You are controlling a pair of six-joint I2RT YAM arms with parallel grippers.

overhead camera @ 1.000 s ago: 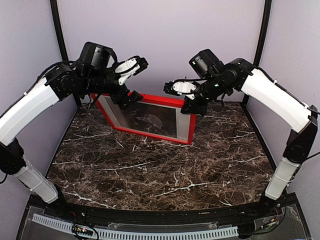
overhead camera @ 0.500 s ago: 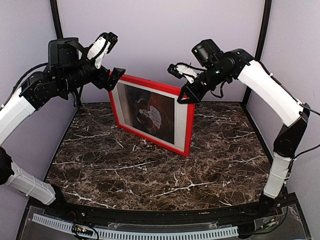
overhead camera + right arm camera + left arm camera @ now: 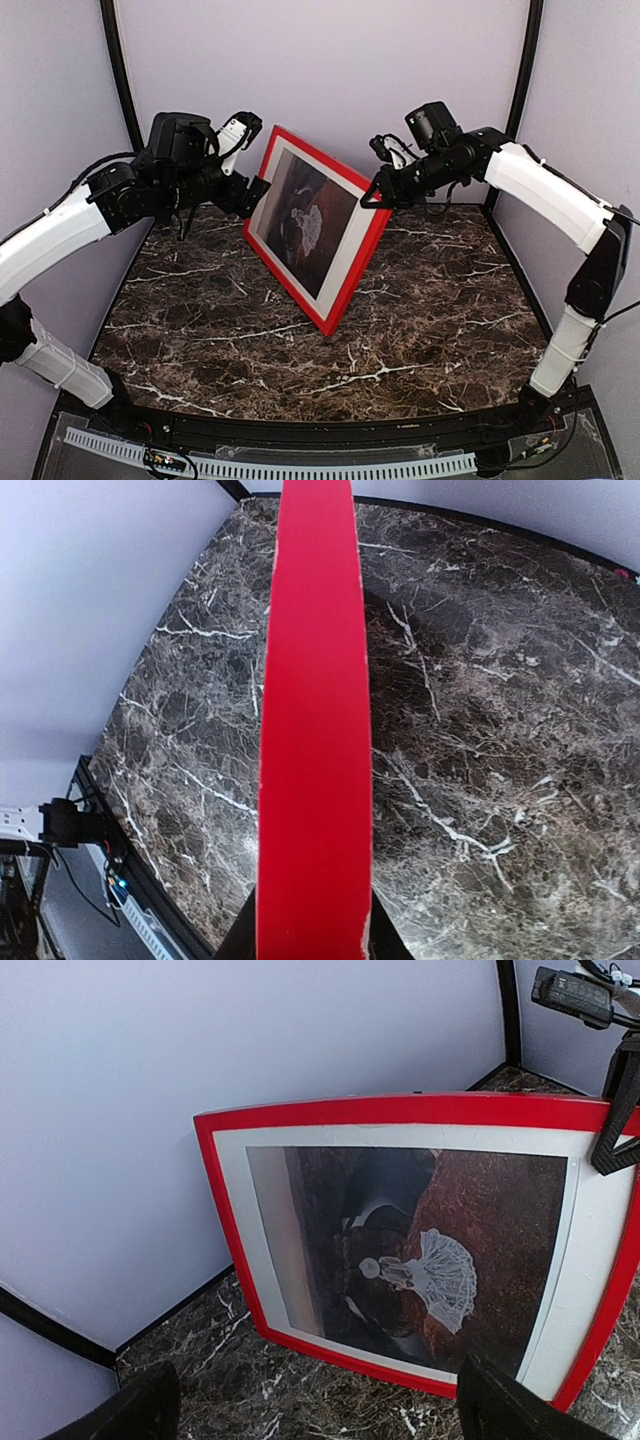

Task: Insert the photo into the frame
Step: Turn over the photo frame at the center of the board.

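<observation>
Top external view: at the left, the left gripper [image 3: 254,156] hangs over the far left part of the dark marble table [image 3: 200,330]. Its pincer is spread wide, one finger high and one low, just beside the left edge of the frame [image 3: 360,265]. It has hold of nothing, and it is not clear whether the lower finger touches the red rim. In the left wrist view its fingers [image 3: 140,1410] sit far apart at the two bottom corners, with the frame beyond them and its front turned toward that camera.

Over the middle of the table the frame hangs steeply tilted. Its lower edge is clear of the marble and its nearest corner points toward the near side. Its red front faces left and near. The photo [image 3: 305,220] sits inside the frame. It shows a dark brownish picture with a white figure at centre and white margins all round inside the red rim. In the left wrist view the figure lies on its side.

At the right, the right gripper [image 3: 378,195] is closed on the frame's upper right edge, high above the far part of the table. In the right wrist view the red edge runs straight up between the fingers [image 3: 240,948], one dark finger on each side of it.
</observation>
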